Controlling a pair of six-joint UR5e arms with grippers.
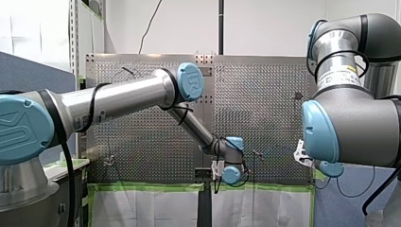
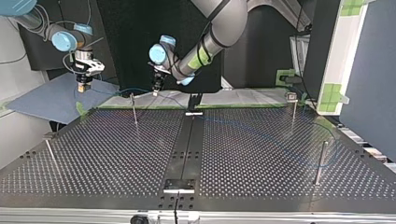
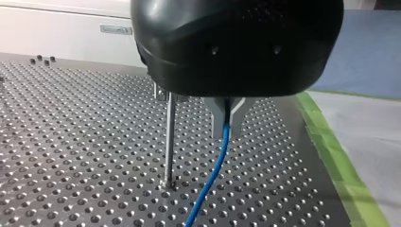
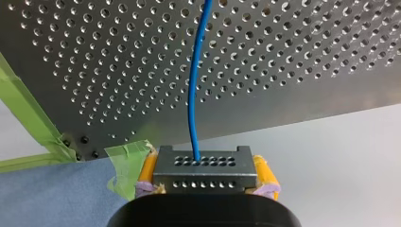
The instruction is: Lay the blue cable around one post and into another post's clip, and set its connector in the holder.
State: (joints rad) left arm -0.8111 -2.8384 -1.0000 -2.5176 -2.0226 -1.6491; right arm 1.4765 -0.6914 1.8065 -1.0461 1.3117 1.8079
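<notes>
My left gripper (image 3: pixel 227 128) has its metal fingers shut on the blue cable (image 3: pixel 213 175), which hangs down to the perforated table (image 3: pixel 71 156). A thin metal post (image 3: pixel 169 137) stands just beside these fingers. My right gripper (image 4: pixel 204 174) pinches a grey perforated connector block (image 4: pixel 203 158) between yellow pads, and the cable (image 4: pixel 194 94) runs out of it over the table's corner. In the top view my right gripper (image 2: pixel 83 84) hovers off the table at the view's left. My left gripper (image 2: pixel 156 87) is near a post (image 2: pixel 134 109). The cable (image 2: pixel 261 128) trails across to the right.
Other posts stand at the top view's left (image 2: pixel 51 156), far right (image 2: pixel 293 109) and near right (image 2: pixel 320 161). A black holder plate (image 2: pixel 179 185) sits at the near middle edge, and another bracket (image 2: pixel 194 111) at the far middle. Green tape (image 4: pixel 28 113) lines the table edge.
</notes>
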